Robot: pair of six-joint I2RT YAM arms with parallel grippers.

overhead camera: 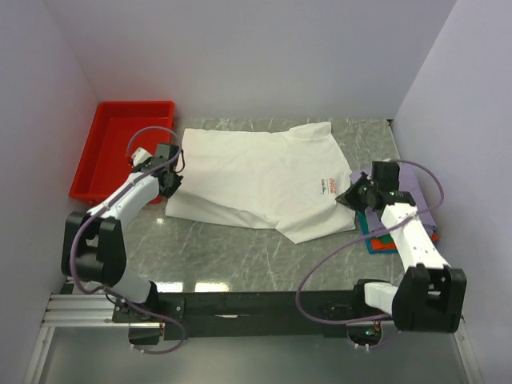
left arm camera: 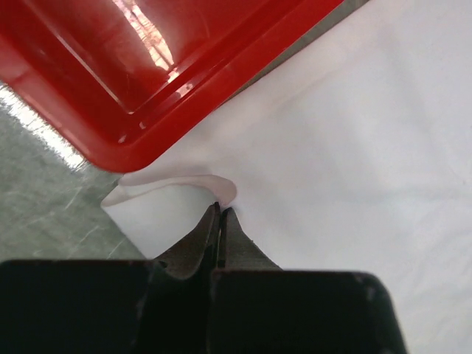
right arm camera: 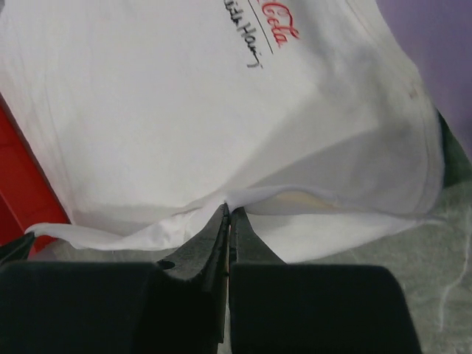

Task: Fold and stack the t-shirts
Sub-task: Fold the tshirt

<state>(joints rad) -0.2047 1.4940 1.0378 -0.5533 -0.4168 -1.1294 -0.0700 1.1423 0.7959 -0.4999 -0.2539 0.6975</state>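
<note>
Red tray (overhead camera: pixel 120 128): far left, touching the shirt's corner.
Your left gripper (left arm camera: pixel 222 210): jaws pinching the white t-shirt (overhead camera: pixel 256 172) at its left edge.
Your right gripper (right arm camera: pixel 228 210): jaws pinching its right edge.
Folded t-shirts (overhead camera: pixel 416 188): stacked far right.

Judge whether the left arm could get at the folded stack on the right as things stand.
Probably not: the left gripper is shut on the white t-shirt's edge, and the stack lies under the right arm.
</note>
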